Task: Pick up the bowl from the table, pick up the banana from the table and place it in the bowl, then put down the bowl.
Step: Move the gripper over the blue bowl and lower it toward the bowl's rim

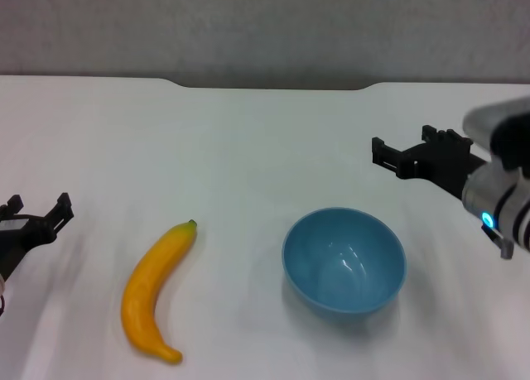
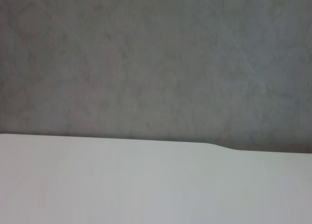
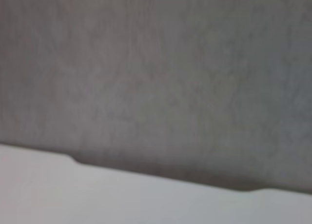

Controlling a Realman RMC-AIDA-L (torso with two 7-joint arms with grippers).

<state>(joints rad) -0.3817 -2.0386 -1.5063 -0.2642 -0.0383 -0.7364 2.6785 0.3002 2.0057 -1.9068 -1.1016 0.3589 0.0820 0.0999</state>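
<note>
Risked knocking the glossy bowl (image 1: 344, 262) away, sliding on the table (image 1: 248, 148). Right gripper (image 1: 404, 154), spread wide, hovered at its one o'clock. Banana (image 1: 154, 290) lay at nine; left gripper (image 1: 38, 210) also wide.

Cut off by the head view's edges: left arm (image 1: 12, 243) beyond its wrist, right arm (image 1: 505, 202) past its grey forearm. Neither wrist view shows own jaws, bowl or banana, only the table (image 2: 146, 185) edge and grey wall (image 3: 156, 63).

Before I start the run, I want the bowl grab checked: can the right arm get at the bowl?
Probably yes. The right gripper hangs open just beyond the bowl, with only bare table between them; the banana lies apart on the other side.
</note>
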